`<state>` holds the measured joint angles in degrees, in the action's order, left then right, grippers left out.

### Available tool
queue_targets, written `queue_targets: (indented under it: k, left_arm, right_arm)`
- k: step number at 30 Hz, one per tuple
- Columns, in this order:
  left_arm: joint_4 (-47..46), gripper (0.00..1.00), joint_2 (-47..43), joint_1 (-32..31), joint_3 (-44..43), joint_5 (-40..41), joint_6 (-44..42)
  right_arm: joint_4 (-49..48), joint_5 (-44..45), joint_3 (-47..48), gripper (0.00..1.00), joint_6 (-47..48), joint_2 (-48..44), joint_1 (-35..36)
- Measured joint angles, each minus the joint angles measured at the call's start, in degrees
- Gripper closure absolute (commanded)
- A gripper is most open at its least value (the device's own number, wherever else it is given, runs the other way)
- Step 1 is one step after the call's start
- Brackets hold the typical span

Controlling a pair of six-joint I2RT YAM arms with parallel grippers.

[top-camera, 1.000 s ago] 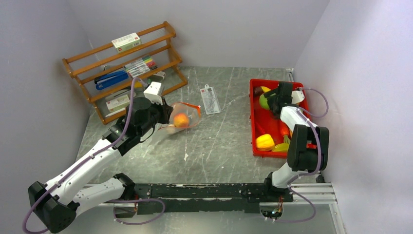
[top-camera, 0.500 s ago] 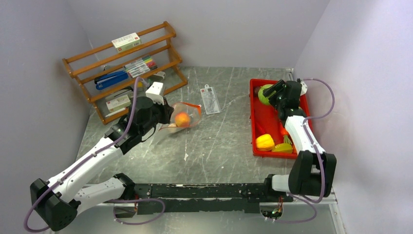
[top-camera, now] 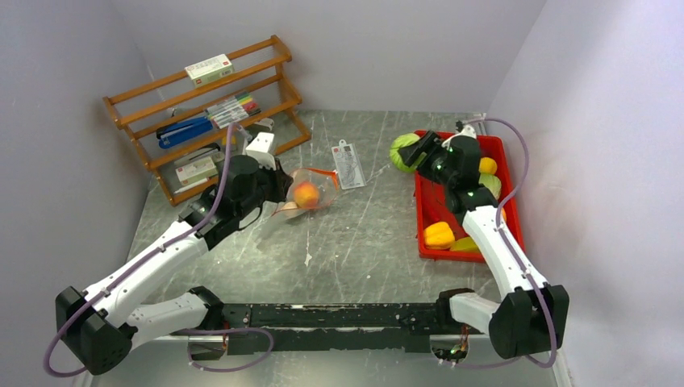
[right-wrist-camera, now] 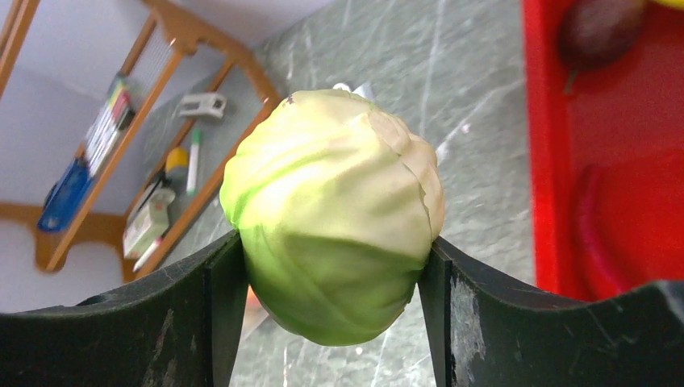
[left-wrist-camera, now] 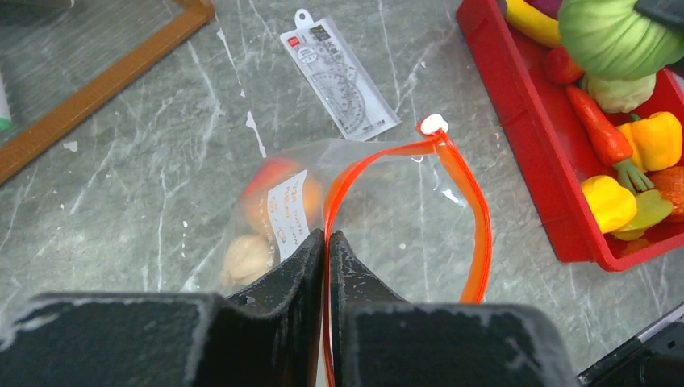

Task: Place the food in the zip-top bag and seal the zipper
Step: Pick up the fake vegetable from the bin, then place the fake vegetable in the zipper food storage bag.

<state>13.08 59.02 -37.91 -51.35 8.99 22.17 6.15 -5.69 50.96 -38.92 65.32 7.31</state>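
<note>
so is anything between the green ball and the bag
Only the flat white packet lies on the table between the green ball and the zip-top bag; held up in the right gripper, the ball should clear it.

**No Print Legible on My Table**

My left wrist camera shows faint markings on the white label (left-wrist-camera: 288, 211) of the zip-top bag (left-wrist-camera: 387, 173), too blurred to read. Print on the flat packet (left-wrist-camera: 339, 76) and the rack's (top-camera: 153, 83) box (top-camera: 208, 68) is too small.
</note>
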Motion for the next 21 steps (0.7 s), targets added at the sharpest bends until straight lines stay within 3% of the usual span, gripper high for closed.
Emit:
queue_targets:
  k: [21]
  left_arm:
    - [-1.27, 0.93, 2.27, 0.00, -0.87, -0.35, 1.86]
  right_arm:
    - [-7.15, -11.10, 5.05, 0.34, 3.15, 1.20, 26.56]
